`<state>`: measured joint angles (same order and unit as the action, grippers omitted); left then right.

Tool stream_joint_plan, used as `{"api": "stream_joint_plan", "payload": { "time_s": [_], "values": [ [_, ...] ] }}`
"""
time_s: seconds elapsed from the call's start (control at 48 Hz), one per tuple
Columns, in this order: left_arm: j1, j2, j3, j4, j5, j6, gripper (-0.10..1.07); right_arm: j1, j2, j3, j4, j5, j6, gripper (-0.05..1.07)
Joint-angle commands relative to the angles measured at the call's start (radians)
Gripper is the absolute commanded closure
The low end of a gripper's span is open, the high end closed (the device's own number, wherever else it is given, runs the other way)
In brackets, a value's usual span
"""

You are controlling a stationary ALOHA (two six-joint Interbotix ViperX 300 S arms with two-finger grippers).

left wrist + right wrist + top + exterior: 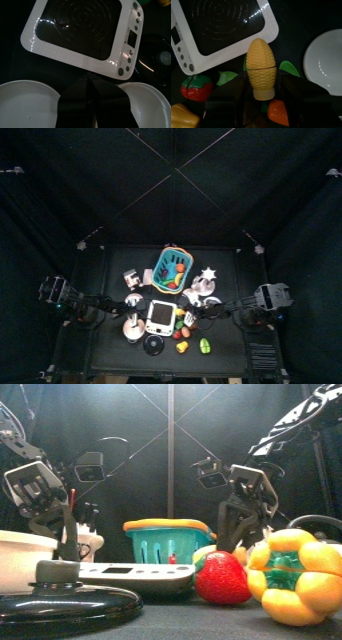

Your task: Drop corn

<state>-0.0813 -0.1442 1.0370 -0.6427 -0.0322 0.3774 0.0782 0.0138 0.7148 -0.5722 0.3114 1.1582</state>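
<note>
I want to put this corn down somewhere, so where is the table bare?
The table is bare in both back corners, either side of the teal basket. The front middle is crowded: white cooktop, bowl, black lid, yellow pepper and strawberry sit close together.

Glossy plastic corn (260,67) (finely ribbed) beside a smooth white cooktop (218,30).

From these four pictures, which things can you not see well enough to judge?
- Corn: in the right wrist view its base shows between the right gripper's fingers, but jaw contact is unclear; the front view hides it.
- Basket contents: the front view's wall hides them; too small in the top view.
- Left gripper: dark jaws in the left wrist view, nothing visibly held.
- Strawberry: blurred.
</note>
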Motion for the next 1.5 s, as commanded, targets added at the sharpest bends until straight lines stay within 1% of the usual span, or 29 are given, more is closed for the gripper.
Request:
{"api": "stream_joint_plan", "payload": {
  "time_s": [0.0,0.417,0.542,0.625,0.792,1.229,1.479],
  "values": [
    [0.003,0.005,-0.028,0.009,0.0,0.0,0.53,-0.003,-0.034,-0.011,0.002,0.003,-0.002,0.43],
    [0.005,0.051,-0.066,0.035,0.0,0.0,0.53,-0.028,-0.034,-0.005,0.032,0.011,0.003,0.43],
    [0.005,0.054,-0.066,0.035,-0.002,0.0,0.53,-0.026,-0.052,0.005,0.041,0.029,-0.003,0.43],
    [0.005,0.052,-0.067,0.035,0.0,-0.002,0.53,-0.023,-0.078,0.011,0.041,0.025,-0.003,0.43],
    [0.005,0.054,-0.067,0.037,-0.011,-0.002,0.53,-0.02,-0.091,0.009,0.044,0.014,0.002,0.43],
    [0.006,0.057,-0.074,0.035,-0.023,0.0,0.53,-0.029,-0.02,0.008,0.058,0.003,-0.003,0.43],
    [0.032,0.066,-0.084,0.038,-0.026,0.005,0.53,-0.049,0.011,-0.026,0.032,-0.031,-0.005,0.43]
  ]
}}
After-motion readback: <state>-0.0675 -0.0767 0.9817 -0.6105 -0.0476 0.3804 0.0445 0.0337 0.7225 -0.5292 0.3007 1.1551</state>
